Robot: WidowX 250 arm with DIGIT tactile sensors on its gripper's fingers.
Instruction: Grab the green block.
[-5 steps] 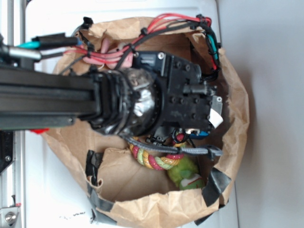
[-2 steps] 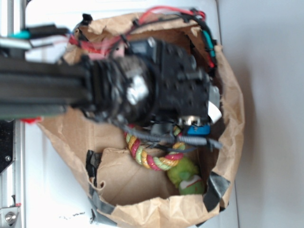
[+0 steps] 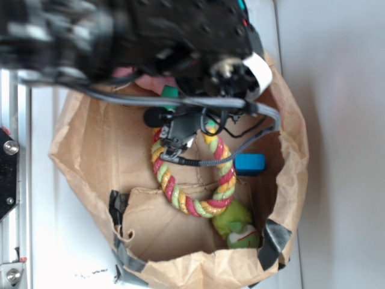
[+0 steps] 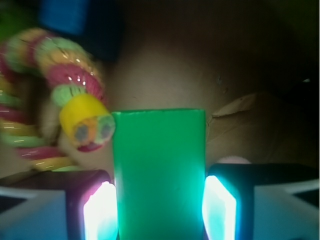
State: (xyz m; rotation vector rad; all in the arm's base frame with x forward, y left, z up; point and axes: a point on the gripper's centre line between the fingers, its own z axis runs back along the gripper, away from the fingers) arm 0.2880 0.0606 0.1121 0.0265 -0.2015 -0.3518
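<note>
The grasp seems to be made and the step in hand is the lift: in the wrist view the green block [image 4: 159, 172] stands between the two fingers [image 4: 97, 210], which press against its left and right sides, so the gripper [image 4: 159, 212] is closed on it and holds nothing else. In the exterior view only a small green corner of the block [image 3: 170, 91] shows under the dark wrist at the far side of the paper bag [image 3: 84, 156], with the gripper [image 3: 174, 96] around it. The rope ring [image 3: 194, 174] lies in the middle of the bag, the blue cube [image 3: 249, 163] just to its right, and the plush toy [image 3: 236, 224] at the near side, all apart from the block. The next move, as I judge it, asks for a steady rise with the same squeeze, keeping the cables away from the ring. Compared with one second ago, the arm has gone toward the far edge, and the ring and the blue cube, then mostly covered, are now open to see
</note>
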